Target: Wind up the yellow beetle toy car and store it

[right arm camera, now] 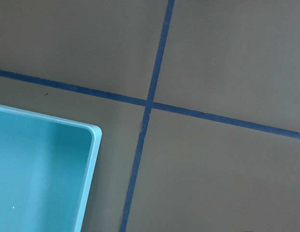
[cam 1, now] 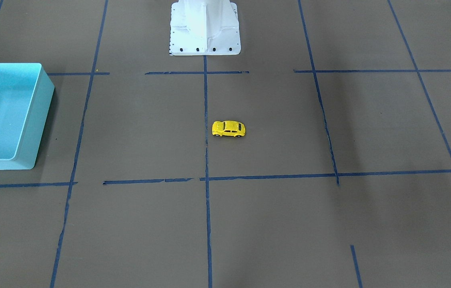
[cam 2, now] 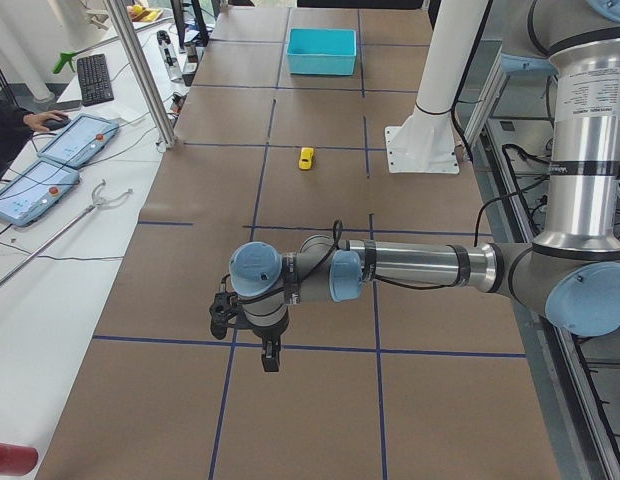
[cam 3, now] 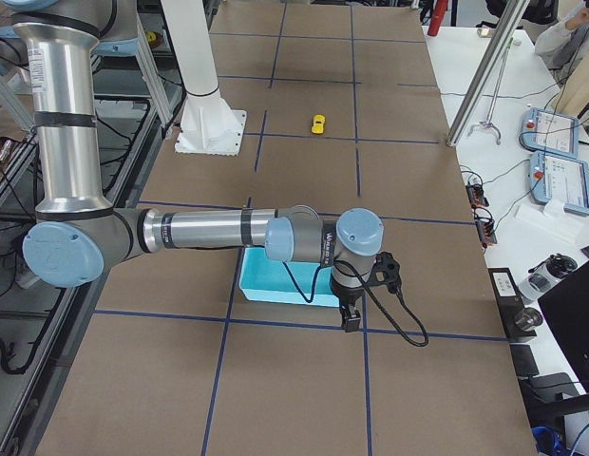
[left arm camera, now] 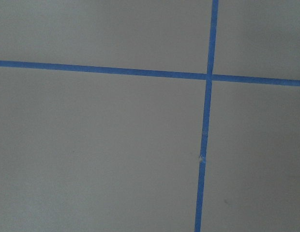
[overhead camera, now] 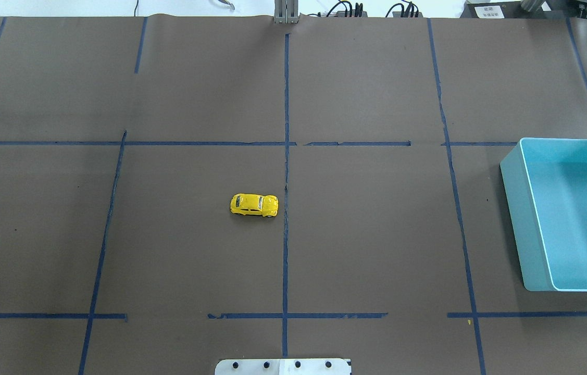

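Start of task, nothing grasped yet. The yellow beetle toy car [overhead camera: 254,204] stands on its wheels near the middle of the table [overhead camera: 168,250], side-on to the robot and just left of the centre blue tape line [overhead camera: 286,234] in the overhead view, in the open with nothing touching it. The turquoise bin [overhead camera: 514,219] sits at the far right edge of that view, well apart from the car, and the part of its inside that shows looks empty. The left gripper [cam 2: 270,358] hangs above the table at the robot's left end, over a tape crossing and well away from the car. It shows only in the side view, so cannot tell if the fingers are apart or together. The right gripper [cam 3: 351,319] hangs beside the bin's corner at the robot's right end, also only in a side view, so cannot tell its state either. Step in hand, as I judge it: the reach for the car has not begun. The next move calls for one arm, likely the left since the car lies on its side of the line, to come over the car, pinch the narrow body, and drag it backward to wind it. After that, carry it right and drop it in the bin. Small rolling target, easy to nudge away.
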You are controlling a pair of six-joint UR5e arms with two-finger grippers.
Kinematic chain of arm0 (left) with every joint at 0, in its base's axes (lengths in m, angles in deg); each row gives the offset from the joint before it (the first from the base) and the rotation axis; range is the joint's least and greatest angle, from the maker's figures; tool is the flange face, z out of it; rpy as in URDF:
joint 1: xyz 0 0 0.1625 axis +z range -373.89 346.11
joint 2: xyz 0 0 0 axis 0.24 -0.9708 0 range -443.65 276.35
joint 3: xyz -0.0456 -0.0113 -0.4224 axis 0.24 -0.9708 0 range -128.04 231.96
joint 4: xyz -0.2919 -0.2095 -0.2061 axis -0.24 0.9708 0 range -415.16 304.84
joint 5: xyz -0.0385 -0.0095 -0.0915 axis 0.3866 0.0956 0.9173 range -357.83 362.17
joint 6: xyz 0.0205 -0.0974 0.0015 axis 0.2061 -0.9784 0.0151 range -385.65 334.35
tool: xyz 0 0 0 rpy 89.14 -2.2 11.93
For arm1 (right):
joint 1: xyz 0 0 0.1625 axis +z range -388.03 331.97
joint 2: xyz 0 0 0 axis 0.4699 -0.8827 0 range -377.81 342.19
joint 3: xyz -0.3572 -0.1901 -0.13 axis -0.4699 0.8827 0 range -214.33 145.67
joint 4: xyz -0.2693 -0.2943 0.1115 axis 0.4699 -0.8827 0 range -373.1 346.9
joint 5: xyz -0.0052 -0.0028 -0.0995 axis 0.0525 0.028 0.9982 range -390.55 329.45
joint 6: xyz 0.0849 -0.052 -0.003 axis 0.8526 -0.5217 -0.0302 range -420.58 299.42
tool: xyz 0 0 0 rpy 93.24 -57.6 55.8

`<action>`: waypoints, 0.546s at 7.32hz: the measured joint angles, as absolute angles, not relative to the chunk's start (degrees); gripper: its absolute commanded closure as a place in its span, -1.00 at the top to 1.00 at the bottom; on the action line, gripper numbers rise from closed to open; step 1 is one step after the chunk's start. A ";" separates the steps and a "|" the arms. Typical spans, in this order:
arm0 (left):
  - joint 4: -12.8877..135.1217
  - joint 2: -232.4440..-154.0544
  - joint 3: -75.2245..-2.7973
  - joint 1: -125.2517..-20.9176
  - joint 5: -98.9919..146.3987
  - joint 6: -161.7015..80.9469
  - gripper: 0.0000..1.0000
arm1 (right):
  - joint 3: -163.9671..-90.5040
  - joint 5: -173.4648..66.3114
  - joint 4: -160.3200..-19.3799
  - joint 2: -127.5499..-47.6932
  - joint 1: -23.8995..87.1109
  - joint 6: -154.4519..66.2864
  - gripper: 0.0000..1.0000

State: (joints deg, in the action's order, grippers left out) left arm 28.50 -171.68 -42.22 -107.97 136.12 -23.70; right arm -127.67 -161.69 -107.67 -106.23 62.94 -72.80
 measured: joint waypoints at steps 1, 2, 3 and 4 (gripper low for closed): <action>28.69 -171.70 -42.22 -107.95 136.07 -23.77 1.00 | -127.67 -161.69 -107.67 -106.23 62.94 -72.80 1.00; 29.04 -171.70 -42.21 -107.94 136.00 -23.89 1.00 | -127.67 -161.69 -107.67 -106.23 62.94 -72.80 1.00; 29.21 -171.69 -42.19 -107.93 135.96 -23.94 1.00 | -127.67 -161.69 -107.67 -106.23 62.94 -72.80 1.00; 29.26 -171.70 -42.18 -107.93 135.95 -23.96 1.00 | -127.67 -161.69 -107.67 -106.23 62.94 -72.80 1.00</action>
State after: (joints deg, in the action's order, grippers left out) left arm 29.26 -171.70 -42.18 -107.93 135.95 -23.96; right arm -127.67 -161.69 -107.67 -106.23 62.94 -72.80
